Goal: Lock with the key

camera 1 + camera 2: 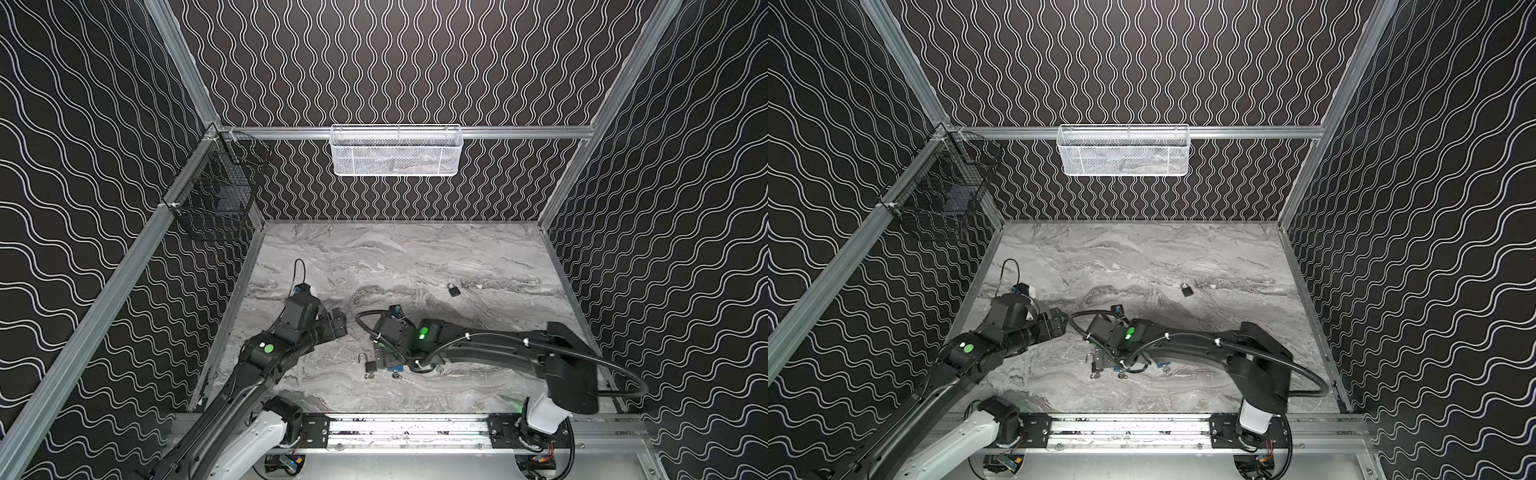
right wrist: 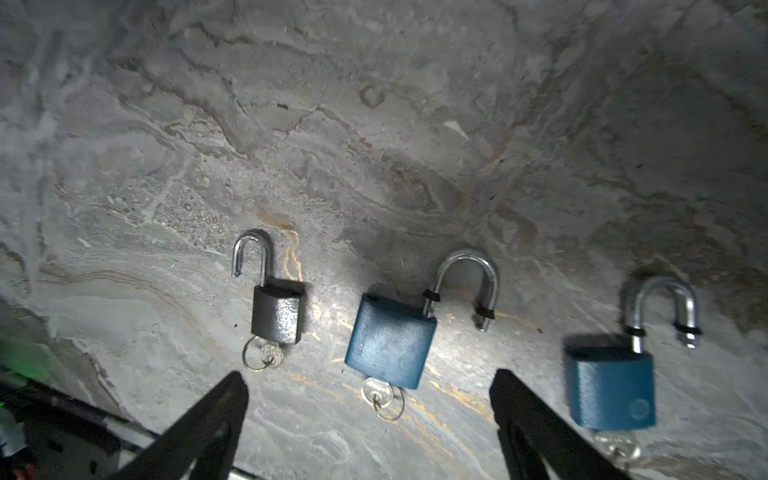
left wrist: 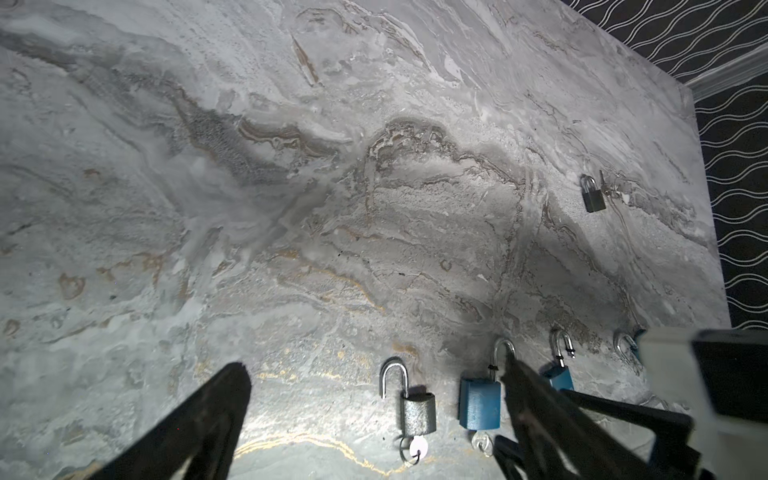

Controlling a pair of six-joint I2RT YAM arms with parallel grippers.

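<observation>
Four padlocks lie in a row near the table's front, each with its shackle open and a key in its base. They are a grey padlock (image 2: 277, 313) with its key (image 2: 270, 354), a blue padlock (image 2: 390, 340) with its key (image 2: 377, 392), and two more blue padlocks (image 2: 610, 386). In both top views only the grey padlock (image 1: 369, 365) (image 1: 1096, 365) shows plainly beside the right arm. My right gripper (image 2: 368, 380) (image 1: 380, 353) hangs open just over the blue padlock next to the grey one, holding nothing. My left gripper (image 3: 372, 368) (image 1: 338, 322) is open and empty, left of and behind the row.
A fifth padlock, grey, shackle closed, lies alone further back on the right. A white mesh basket (image 1: 395, 151) hangs on the rear wall and a black wire basket (image 1: 216, 195) on the left wall. Walls enclose the marble table (image 1: 415, 257).
</observation>
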